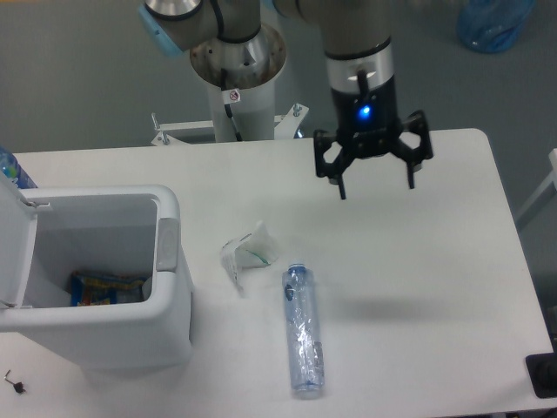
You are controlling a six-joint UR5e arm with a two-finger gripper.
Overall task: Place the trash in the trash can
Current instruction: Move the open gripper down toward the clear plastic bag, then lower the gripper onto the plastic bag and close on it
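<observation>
Trash can: lid up, at the counter's left; some litter already inside.
Wrapper: just right of the can; flimsy, may slip a pinch.
Bottle: lying nearby; could roll.
Pincer: spread wide, empty, hovering well apart from both.

A single fixed camera looks steeply down from high above the near edge of the white surface, facing the robot's mounting column at the far side. It stands back far enough to take in nearly the whole top, with grey floor visible beyond the far edge.
</observation>
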